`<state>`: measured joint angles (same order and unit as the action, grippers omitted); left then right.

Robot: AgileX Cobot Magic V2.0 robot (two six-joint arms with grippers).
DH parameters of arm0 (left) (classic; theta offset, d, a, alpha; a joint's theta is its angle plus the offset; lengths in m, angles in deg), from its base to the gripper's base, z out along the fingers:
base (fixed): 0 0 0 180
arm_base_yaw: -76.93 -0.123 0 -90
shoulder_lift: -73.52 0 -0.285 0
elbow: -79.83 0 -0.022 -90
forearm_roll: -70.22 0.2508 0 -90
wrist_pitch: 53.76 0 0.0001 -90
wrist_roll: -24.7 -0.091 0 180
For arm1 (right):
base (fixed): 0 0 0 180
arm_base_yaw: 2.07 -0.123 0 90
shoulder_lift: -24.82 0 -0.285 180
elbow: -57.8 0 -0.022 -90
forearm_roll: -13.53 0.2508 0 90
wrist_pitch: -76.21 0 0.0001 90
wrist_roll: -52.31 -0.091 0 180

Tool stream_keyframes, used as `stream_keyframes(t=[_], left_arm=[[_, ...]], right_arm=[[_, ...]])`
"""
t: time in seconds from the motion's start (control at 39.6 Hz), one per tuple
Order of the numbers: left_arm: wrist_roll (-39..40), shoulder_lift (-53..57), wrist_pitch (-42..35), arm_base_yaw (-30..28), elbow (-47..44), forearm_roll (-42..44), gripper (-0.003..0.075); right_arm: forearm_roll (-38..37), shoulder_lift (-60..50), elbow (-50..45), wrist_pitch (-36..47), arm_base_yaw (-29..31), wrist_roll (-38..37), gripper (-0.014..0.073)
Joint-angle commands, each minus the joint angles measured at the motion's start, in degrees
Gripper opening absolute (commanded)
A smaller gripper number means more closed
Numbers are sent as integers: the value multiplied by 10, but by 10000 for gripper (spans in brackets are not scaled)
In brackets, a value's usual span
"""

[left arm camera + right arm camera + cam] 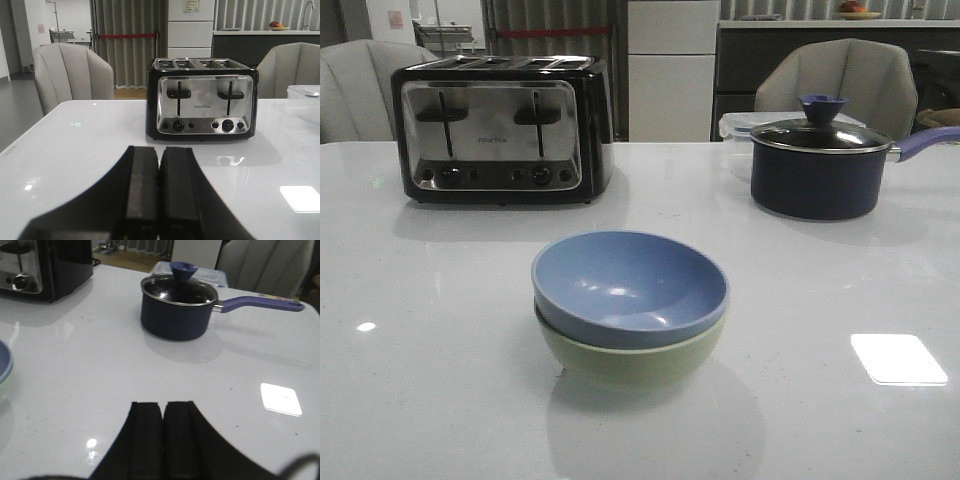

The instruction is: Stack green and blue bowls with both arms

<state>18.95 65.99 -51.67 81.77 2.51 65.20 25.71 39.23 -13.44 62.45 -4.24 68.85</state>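
Chrome toaster (201,100) marked "FINETEK"

Left gripper (159,200): two matte black fingers (141,192), flat-faced and rectangular at the tips, flaring outward into broad curved shoulders toward the wrist. No markings, no screws visible.

Right gripper (163,440): same build, matte black fingers (146,437) with squared ends and sloping flared bases. A thin dark cable (300,462) loops beside the base. Neither arm shows in the front view.

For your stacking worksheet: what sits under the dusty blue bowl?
The pale sage green round bowl holds the dusty blue bowl nested inside it; the green bowl's interior is covered.
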Motion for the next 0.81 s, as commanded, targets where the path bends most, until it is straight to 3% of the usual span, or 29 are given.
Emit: stream_keyframes(t=[0.0, 0.23, 0.78], left_arm=[[6, 12, -55, 4, -4, -5, 96], [6, 12, -55, 4, -4, -5, 95], [6, 12, -55, 4, -4, -5, 93]], right_arm=[[-1, -36, -20, 83, 17, 6, 57], [-1, -86, -75, 108, 17, 6, 57], [-6, -84, -74, 121, 10, -21, 57]])
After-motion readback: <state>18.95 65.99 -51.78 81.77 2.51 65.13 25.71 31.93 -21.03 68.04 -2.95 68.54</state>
